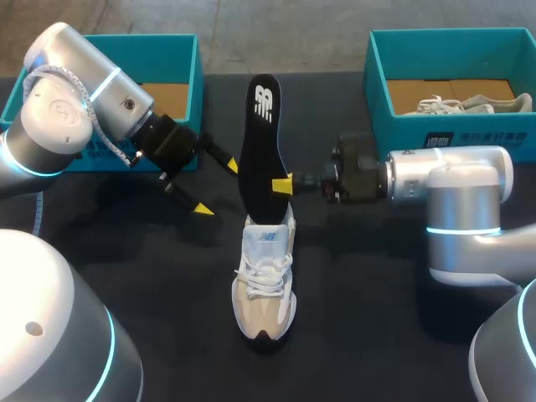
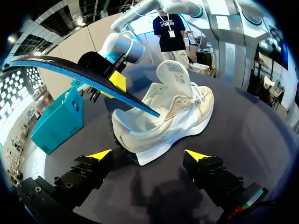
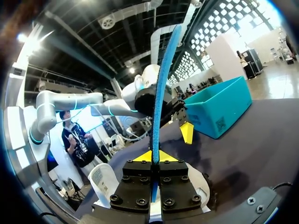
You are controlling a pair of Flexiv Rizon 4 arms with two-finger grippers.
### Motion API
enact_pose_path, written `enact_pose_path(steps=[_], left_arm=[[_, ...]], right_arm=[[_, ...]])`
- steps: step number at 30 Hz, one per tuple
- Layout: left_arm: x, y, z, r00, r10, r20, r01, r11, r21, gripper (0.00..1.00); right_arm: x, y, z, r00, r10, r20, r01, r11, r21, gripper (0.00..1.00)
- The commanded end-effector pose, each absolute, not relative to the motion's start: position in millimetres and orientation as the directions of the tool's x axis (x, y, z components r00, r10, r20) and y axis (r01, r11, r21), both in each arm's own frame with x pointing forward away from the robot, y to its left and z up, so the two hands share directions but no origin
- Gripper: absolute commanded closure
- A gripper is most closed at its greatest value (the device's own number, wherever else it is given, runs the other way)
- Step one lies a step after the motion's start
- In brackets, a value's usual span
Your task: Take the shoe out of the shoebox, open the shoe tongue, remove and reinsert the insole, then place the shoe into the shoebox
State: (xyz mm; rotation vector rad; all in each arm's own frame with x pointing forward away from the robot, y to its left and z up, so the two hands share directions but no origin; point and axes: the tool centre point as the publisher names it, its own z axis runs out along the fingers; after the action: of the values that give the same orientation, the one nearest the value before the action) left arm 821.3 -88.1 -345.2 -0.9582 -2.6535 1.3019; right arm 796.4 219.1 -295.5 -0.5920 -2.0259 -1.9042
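A white and beige shoe point(image 1: 265, 280) stands on the black table, toe toward the near edge. The black insole point(image 1: 258, 142) rises steeply from the shoe's heel opening, its lower end still inside. My right gripper point(image 1: 283, 186) is shut on the insole's edge just above the shoe; in the right wrist view the gripper point(image 3: 153, 156) pinches the insole's point(image 3: 162, 84) blue underside. My left gripper point(image 1: 217, 187) hangs open to the left of the insole, touching nothing. In the left wrist view the left gripper point(image 2: 147, 155) faces the shoe's point(image 2: 173, 116) heel, with the insole point(image 2: 79, 74) slanting above it.
A teal shoebox point(image 1: 172, 50) with a bare cardboard floor stands at the back left, behind my left arm. A second teal box point(image 1: 381, 75) at the back right holds another pale shoe point(image 1: 469, 105). Black table surface lies bare around the shoe.
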Motion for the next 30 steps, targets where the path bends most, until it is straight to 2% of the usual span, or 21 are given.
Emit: enact_pose_path(steps=[1,30], left_arm=[[821.1,-87.8,-344.9,-0.809,0.542,-0.228,0.513,0.460,-0.724,0.00],[821.1,-87.8,-344.9,-0.809,0.542,-0.228,0.513,0.460,-0.724,0.00]], right_arm=[[793.2,220.2,-296.4,-0.869,0.100,0.485,0.490,0.037,0.871,1.00],[787.8,216.7,-303.7,-0.844,0.140,0.518,0.527,0.036,0.849,1.00]])
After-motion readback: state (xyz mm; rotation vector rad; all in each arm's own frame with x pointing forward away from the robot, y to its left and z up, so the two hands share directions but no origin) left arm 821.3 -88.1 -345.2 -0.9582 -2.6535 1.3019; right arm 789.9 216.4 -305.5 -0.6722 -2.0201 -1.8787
